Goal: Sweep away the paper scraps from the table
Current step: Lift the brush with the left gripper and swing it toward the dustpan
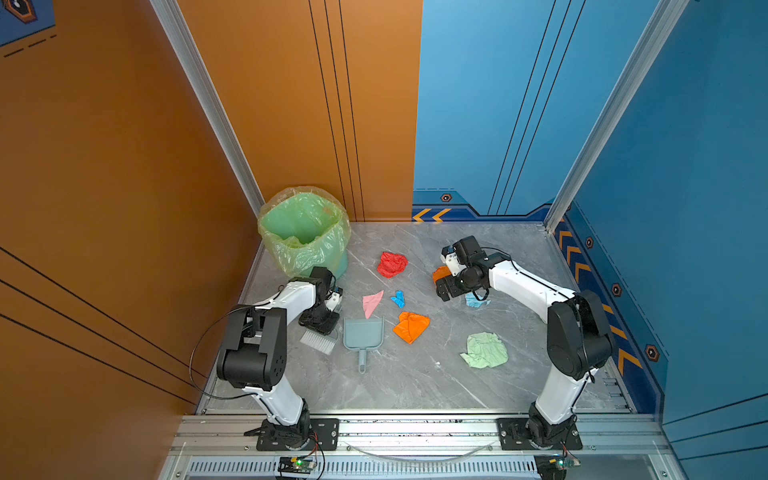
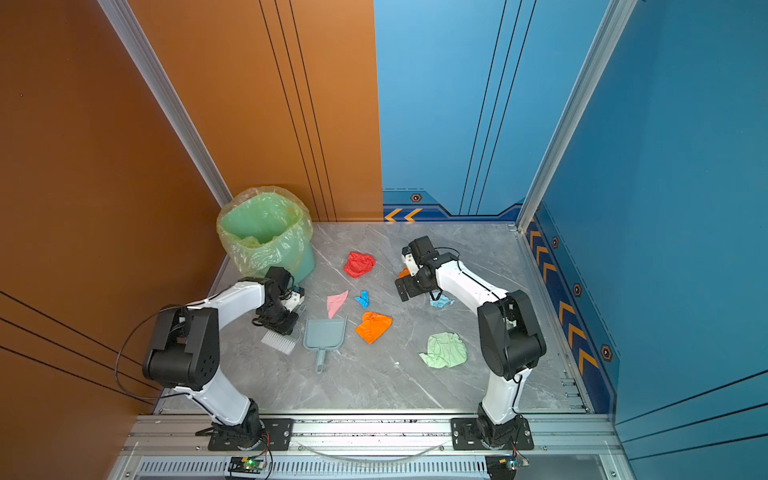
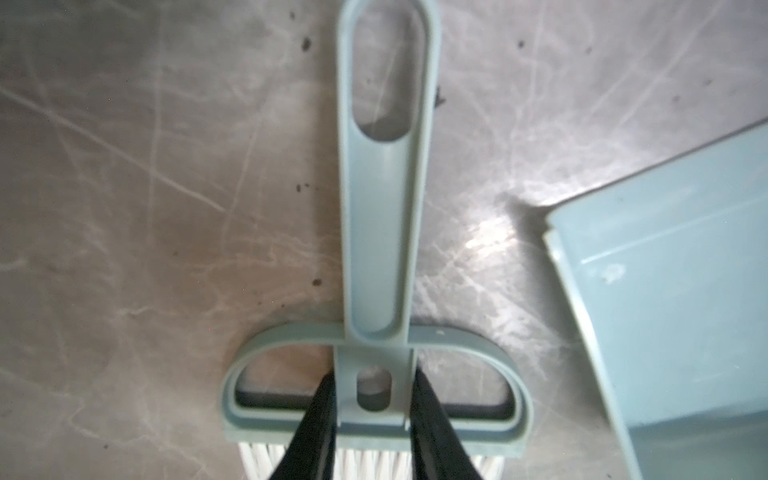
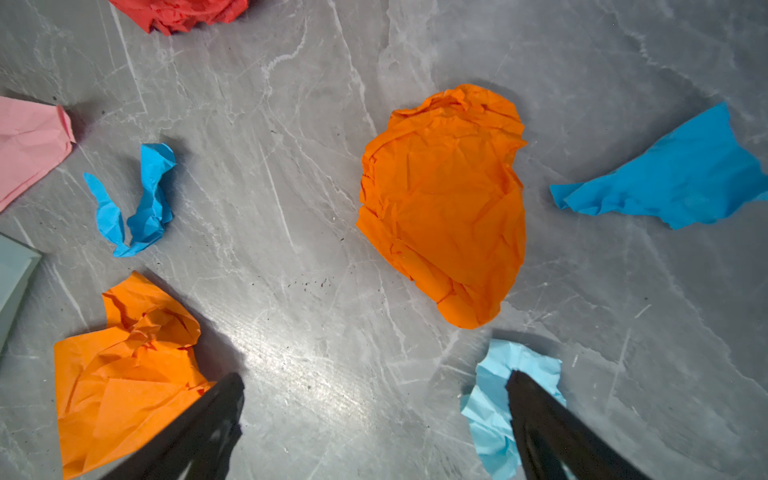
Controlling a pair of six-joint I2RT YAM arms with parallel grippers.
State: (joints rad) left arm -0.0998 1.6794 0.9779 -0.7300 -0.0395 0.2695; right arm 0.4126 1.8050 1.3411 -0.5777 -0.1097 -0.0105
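Clamping the left tool (image 3: 374,370) on the brush (image 3: 384,249), with black fingers (image 3: 320,415) pressing on both sides of the neck between handle and bristle block. Holding the brush down at the bench (image 1: 415,382), just beside the dustpan (image 1: 363,332) and near the lined bin (image 1: 305,232). Hovering the right tool (image 4: 374,378) over the bench with fingers wide apart, gripping nothing. Locating the paper scraps (image 1: 411,326) scattered across the middle of the bench, between the two tools. Noting, in the right wrist view, a large orange scrap (image 4: 444,199) just beyond the fingertips, a second orange scrap (image 4: 124,374) beside one finger and a light blue scrap (image 4: 490,399) partly behind the other; contact not determinable. Noting the pink scrap (image 1: 371,302) nearest the left tool, beyond the dustpan, not touching. Noting the red scrap (image 1: 392,264) and the pale green scrap (image 1: 485,351) well apart from both tools.
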